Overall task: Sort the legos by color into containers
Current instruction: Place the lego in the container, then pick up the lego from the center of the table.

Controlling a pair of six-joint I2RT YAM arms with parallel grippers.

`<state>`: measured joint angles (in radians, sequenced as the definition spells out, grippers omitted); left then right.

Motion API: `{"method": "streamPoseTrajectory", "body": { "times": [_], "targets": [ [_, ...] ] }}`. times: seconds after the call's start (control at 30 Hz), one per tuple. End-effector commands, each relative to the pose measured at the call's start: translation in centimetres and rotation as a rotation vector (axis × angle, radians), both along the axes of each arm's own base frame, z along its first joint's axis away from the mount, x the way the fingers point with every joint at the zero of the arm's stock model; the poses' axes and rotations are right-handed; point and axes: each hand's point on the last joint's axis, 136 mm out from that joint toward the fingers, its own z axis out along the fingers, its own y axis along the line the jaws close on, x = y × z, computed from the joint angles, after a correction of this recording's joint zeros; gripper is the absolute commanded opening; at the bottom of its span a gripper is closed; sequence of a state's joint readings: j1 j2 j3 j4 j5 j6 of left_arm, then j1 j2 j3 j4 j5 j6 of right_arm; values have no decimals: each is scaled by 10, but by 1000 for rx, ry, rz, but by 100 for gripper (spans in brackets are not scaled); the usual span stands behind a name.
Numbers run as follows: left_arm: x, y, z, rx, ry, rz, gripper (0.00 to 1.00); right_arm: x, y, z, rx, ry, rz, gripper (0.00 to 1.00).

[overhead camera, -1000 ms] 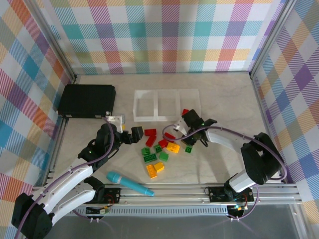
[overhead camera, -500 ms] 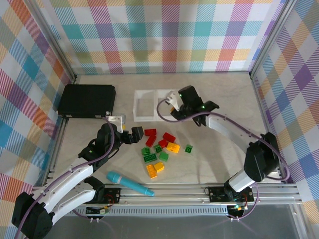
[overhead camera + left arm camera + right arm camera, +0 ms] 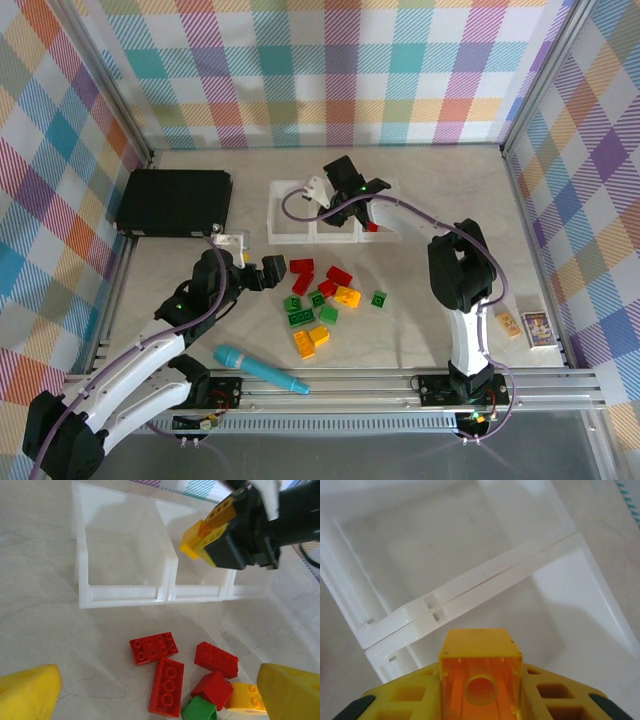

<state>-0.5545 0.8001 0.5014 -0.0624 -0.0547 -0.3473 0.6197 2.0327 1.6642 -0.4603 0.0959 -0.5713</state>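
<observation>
Clamping an orange lego [image 3: 480, 675], right tool [image 3: 480, 702] hovers over containers [image 3: 470, 587].

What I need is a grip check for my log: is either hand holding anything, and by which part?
The right hand pinches an orange lego by two opposite side walls, underside toward its camera. The left hand, open, holds nothing.

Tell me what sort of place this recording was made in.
Probably a staged tabletop robot cell: plaid fabric walls on an aluminium frame, arms bolted to a rail, legos and white containers on the table.
</observation>
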Motion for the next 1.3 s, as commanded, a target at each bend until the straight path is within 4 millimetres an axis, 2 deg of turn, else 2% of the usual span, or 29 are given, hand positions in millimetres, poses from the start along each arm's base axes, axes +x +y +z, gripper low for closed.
{"method": "streamPoseTrajectory", "body": {
  "times": [0.0,0.17,0.33,0.53,0.67,0.83,0.97,1.1,1.27],
  "targets": [
    [-4,2,0,15,-3,1,100,6,0,-4,-15,8,28,33],
    [-3,1,0,-6,-1,7,100,11,-6,-21,-37,22,16,37],
    [-2,-1,-1,-17,5,4,99,11,-11,-28,-50,21,11,45],
    [0,-4,-1,-22,15,1,100,8,-16,-16,-39,10,-6,49],
    [1,-4,1,-28,12,4,99,-2,-21,6,10,5,-35,51],
    [3,-7,1,-33,17,-5,99,-28,-28,35,132,24,-96,55],
    [5,-11,0,-39,23,-16,99,-60,-35,49,212,71,-101,59],
    [6,-14,-3,-45,28,-23,100,-109,-39,43,251,135,40,63],
    [7,-15,-5,-51,31,-22,99,-155,-59,17,219,159,138,66]
  ]
}}
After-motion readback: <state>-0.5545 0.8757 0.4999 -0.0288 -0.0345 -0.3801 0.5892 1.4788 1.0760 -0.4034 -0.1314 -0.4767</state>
